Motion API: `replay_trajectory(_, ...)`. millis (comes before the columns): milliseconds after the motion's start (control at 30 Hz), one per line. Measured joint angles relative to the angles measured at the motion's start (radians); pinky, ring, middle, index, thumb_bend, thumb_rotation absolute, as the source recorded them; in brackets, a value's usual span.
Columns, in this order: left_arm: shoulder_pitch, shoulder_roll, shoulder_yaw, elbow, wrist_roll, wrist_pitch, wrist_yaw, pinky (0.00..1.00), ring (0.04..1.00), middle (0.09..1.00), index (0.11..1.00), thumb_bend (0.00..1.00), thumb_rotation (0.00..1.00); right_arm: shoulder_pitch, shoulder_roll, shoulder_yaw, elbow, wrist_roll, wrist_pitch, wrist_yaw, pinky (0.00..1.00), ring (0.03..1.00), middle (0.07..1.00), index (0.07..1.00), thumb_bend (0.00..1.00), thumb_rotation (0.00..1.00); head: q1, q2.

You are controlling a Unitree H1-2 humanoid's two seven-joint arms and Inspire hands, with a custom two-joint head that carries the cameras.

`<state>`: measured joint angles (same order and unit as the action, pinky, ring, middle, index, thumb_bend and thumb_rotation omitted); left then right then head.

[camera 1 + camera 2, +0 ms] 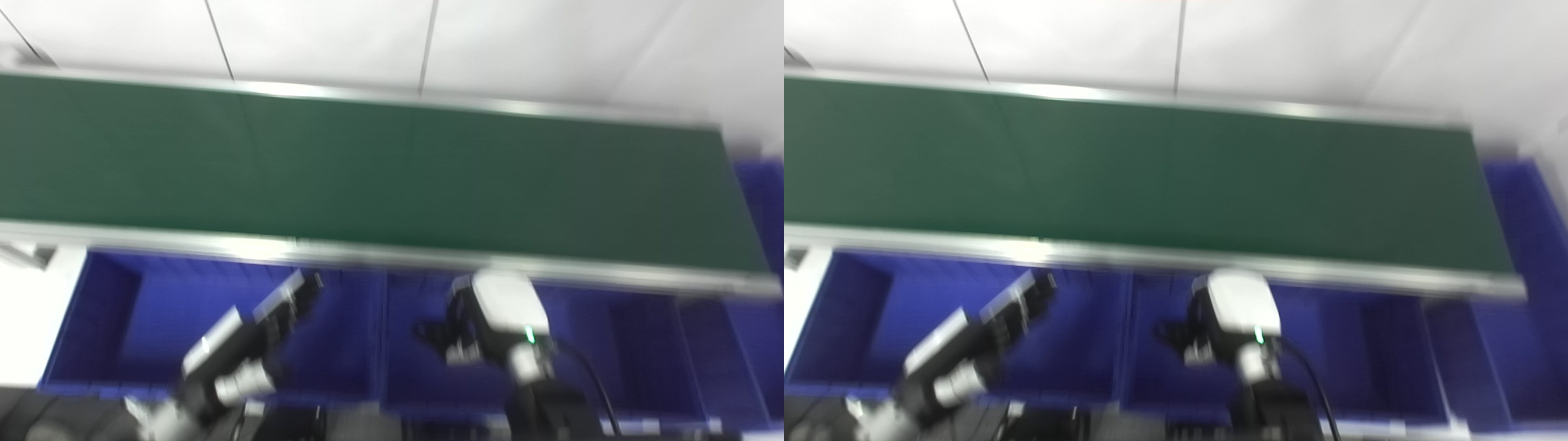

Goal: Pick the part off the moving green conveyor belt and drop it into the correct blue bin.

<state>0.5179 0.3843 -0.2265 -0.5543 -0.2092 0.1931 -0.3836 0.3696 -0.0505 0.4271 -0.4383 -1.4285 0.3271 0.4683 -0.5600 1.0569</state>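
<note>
The green conveyor belt [392,177] runs across the middle of both views; no part shows on it. The picture is blurred by motion. My left hand [269,318] hovers over the left blue bin [110,318], fingers pointing up towards the belt's near rail. My right hand [484,318] hovers over the middle blue bin [416,373], just below the rail, with dark fingers curled to the left. I see nothing held in either hand, but the blur hides the fingers' state.
A row of blue bins lies below the belt, with more at the right [649,349] and far right [762,202]. A metal rail [367,254] edges the belt's near side. White wall panels stand behind the belt.
</note>
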Motion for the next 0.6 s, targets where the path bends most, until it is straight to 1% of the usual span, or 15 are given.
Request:
replay_trajectory(100, -0.014, 0.001, 0.007, -0.016, -0.049, 0.03, -0.007, 1.0, 1.0, 1.0, 1.0, 0.86, 0.7, -0.015, 0.025, -0.004, 0.0, -0.023, 0.0, 0.039, 0.21, 0.286, 0.476, 0.488, 0.53, 0.0, 0.012, 0.0)
replay_trajectory(167, -0.017, 0.001, 0.007, -0.017, -0.058, 0.043, -0.01, 1.0, 1.0, 1.0, 1.0, 0.85, 0.71, -0.019, 0.033, -0.007, 0.0, -0.035, 0.0, 0.053, 0.19, 0.267, 0.474, 0.487, 0.53, 0.0, 0.031, -0.008)
replay_trajectory(267, -0.018, 0.001, 0.006, -0.017, -0.057, 0.046, -0.01, 1.0, 1.0, 1.0, 1.0, 0.85, 0.71, -0.009, 0.032, -0.011, 0.012, -0.031, 0.0, 0.04, 0.19, 0.26, 0.473, 0.487, 0.53, 0.0, 0.037, -0.011)
replay_trajectory(300, -0.018, 0.001, 0.006, -0.017, -0.055, 0.046, -0.01, 1.0, 1.0, 1.0, 1.0, 0.85, 0.71, -0.004, 0.032, -0.012, 0.017, -0.03, 0.0, 0.03, 0.2, 0.284, 0.474, 0.488, 0.53, 0.01, 0.041, -0.014)
replay_trajectory(333, -0.017, 0.001, 0.006, -0.017, -0.052, 0.046, -0.01, 1.0, 1.0, 1.0, 1.0, 0.85, 0.7, 0.001, 0.032, -0.013, 0.019, -0.03, 0.0, 0.025, 0.26, 0.349, 0.517, 0.538, 0.61, 0.11, 0.045, -0.015)
replay_trajectory(367, -0.017, 0.001, 0.006, -0.017, -0.049, 0.046, -0.01, 1.0, 1.0, 1.0, 1.0, 0.86, 0.7, 0.004, 0.032, -0.013, 0.019, -0.036, 0.0, 0.024, 0.38, 0.493, 0.617, 0.656, 0.82, 0.36, 0.052, -0.018)
replay_trajectory(400, -0.017, 0.001, 0.006, -0.017, -0.047, 0.046, -0.01, 1.0, 1.0, 1.0, 1.0, 0.86, 0.7, 0.011, 0.032, -0.012, 0.019, -0.046, 0.0, 0.027, 0.49, 0.602, 0.706, 0.744, 0.91, 0.52, 0.052, -0.018)
replay_trajectory(433, -0.016, 0.001, 0.006, -0.017, -0.044, 0.046, -0.01, 1.0, 1.0, 1.0, 1.0, 0.86, 0.7, 0.017, 0.032, -0.011, 0.018, -0.062, 0.0, 0.039, 0.53, 0.65, 0.748, 0.783, 0.95, 0.57, 0.052, -0.018)
replay_trajectory(467, -0.016, 0.001, 0.005, -0.018, -0.044, 0.046, -0.01, 1.0, 1.0, 1.0, 1.0, 0.86, 0.7, 0.019, 0.032, -0.011, 0.018, -0.078, 0.0, 0.061, 0.58, 0.691, 0.783, 0.816, 0.97, 0.62, 0.067, -0.024)
replay_trajectory(500, -0.015, 0.001, 0.004, -0.019, -0.043, 0.046, -0.01, 1.0, 1.0, 1.0, 1.0, 0.86, 0.7, 0.021, 0.032, -0.011, 0.018, -0.089, 0.0, 0.085, 0.7, 0.766, 0.849, 0.864, 0.99, 0.69, 0.08, -0.029)
replay_trajectory(533, -0.015, 0.001, 0.002, -0.02, -0.041, 0.047, -0.01, 1.0, 1.0, 1.0, 1.0, 0.86, 0.7, 0.021, 0.031, -0.012, 0.016, -0.098, 0.0, 0.109, 0.76, 0.805, 0.883, 0.888, 0.99, 0.72, 0.08, -0.029)
replay_trajectory(567, -0.015, 0.0, 0.0, -0.021, -0.04, 0.047, -0.01, 1.0, 1.0, 1.0, 1.0, 0.85, 0.7, 0.023, 0.031, -0.012, 0.016, -0.107, 0.0, 0.128, 0.88, 0.873, 0.934, 0.922, 1.0, 0.76, 0.08, -0.029)
replay_trajectory(600, -0.014, 0.0, -0.001, -0.022, -0.04, 0.047, -0.01, 1.0, 1.0, 1.0, 1.0, 0.85, 0.69, 0.025, 0.031, -0.013, 0.015, -0.109, 0.0, 0.14, 0.94, 0.902, 0.954, 0.933, 1.0, 0.78, 0.086, -0.034)
